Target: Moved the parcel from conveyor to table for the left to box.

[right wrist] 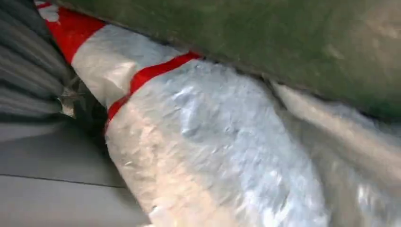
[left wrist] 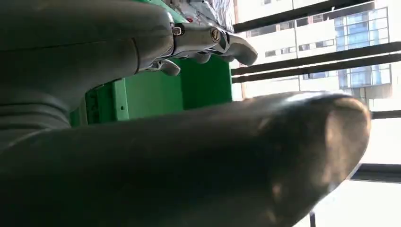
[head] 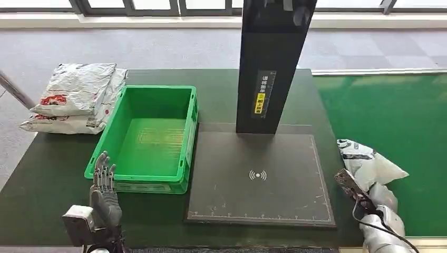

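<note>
A white and grey plastic parcel [head: 370,162] with red stripes lies at the near left edge of the green conveyor belt [head: 390,110]. My right hand [head: 362,191] is at the parcel's near end and grips it, one dark finger lying on its edge. In the right wrist view the parcel [right wrist: 213,142] sits right against the hand's ribbed cover [right wrist: 28,71]. An empty green box [head: 153,90] stands on the left of the table. My left hand [head: 104,188] is raised at the box's near left corner, fingers apart, holding nothing. The left wrist view looks past the hand [left wrist: 189,156] to the box [left wrist: 156,94].
A black scanner pad [head: 258,179] lies between box and conveyor, with a tall black post [head: 271,68] at its far edge. Several more parcels [head: 79,97] are stacked at the table's far left. The dark table [head: 47,174] has bare room left of the box.
</note>
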`<state>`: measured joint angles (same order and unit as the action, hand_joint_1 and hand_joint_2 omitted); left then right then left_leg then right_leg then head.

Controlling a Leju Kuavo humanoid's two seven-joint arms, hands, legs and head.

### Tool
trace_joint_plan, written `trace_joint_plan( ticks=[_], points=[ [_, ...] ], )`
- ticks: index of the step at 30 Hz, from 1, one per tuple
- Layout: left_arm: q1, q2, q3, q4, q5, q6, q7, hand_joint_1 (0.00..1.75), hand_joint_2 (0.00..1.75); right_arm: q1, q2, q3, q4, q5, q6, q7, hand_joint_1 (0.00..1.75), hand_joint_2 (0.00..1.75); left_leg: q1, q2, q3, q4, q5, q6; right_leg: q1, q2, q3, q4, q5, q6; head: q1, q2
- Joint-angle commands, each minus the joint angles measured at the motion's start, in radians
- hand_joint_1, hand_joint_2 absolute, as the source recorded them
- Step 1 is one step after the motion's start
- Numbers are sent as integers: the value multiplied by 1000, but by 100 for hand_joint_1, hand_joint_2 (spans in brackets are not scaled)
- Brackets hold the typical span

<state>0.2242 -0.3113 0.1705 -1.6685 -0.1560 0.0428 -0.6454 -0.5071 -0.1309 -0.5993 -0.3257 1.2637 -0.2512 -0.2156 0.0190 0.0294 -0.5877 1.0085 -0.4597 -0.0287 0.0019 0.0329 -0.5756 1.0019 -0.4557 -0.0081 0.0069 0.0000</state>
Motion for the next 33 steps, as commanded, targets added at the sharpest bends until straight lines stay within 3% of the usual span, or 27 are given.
trace_joint_plan(
  ticks=[1,5,6,10,12,16,21,25,28,33],
  points=[
    [31,-22,31,-33,-8,-3,1,0,0,6,153,-107,-167,-211,-181,-233,175,175,-2,3,0,-2,0,0,-2,3,-3,1,0,-1,0,0],
    [42,-30,27,-53,-15,9,4,0,0,106,232,29,-511,-405,-226,-337,175,175,-2,1,-1,-4,1,0,-2,1,-7,3,-1,-3,0,0],
    [45,-31,28,-55,-17,11,4,0,0,122,236,57,-553,-416,-215,-308,175,175,-1,1,-1,-4,1,-1,-1,1,-7,3,-1,-4,0,0],
    [47,-31,29,-55,-19,11,4,0,0,133,234,79,-565,-425,-213,-285,175,175,-2,-9,-1,-6,4,-3,-2,-11,-5,3,-4,-5,0,0],
    [48,-34,32,-57,-21,10,2,0,0,147,244,110,-617,-513,-253,-386,175,175,-2,-15,6,-6,6,-4,-2,-16,-4,2,-5,-5,-1,0],
    [76,-38,17,-90,-28,24,-7,0,0,290,312,307,-1003,-569,-276,-399,175,175,-3,-18,3,-4,7,-4,-3,-19,-6,5,-5,-5,0,0],
    [100,-38,-1,-120,16,70,24,0,0,397,306,526,-1181,-591,-302,-402,175,175,-4,-21,2,-5,6,-4,-4,-22,-6,5,-6,-4,0,0],
    [99,-37,6,-121,10,32,29,0,0,440,293,675,-1247,-603,-226,-385,175,175,-4,-21,1,-4,6,-4,-4,-22,-6,5,-6,-5,0,0],
    [70,-35,24,-77,9,-9,5,0,0,470,281,764,-1263,-697,-50,-375,175,175,-4,-22,4,-7,7,-2,-4,-24,-3,2,-7,-4,0,0],
    [27,-15,-5,-28,0,-2,-4,0,0,498,274,773,-1179,-807,116,-331,175,175,-4,-25,4,-7,7,-3,-4,-27,-3,2,-7,-5,-1,0]
  ],
)
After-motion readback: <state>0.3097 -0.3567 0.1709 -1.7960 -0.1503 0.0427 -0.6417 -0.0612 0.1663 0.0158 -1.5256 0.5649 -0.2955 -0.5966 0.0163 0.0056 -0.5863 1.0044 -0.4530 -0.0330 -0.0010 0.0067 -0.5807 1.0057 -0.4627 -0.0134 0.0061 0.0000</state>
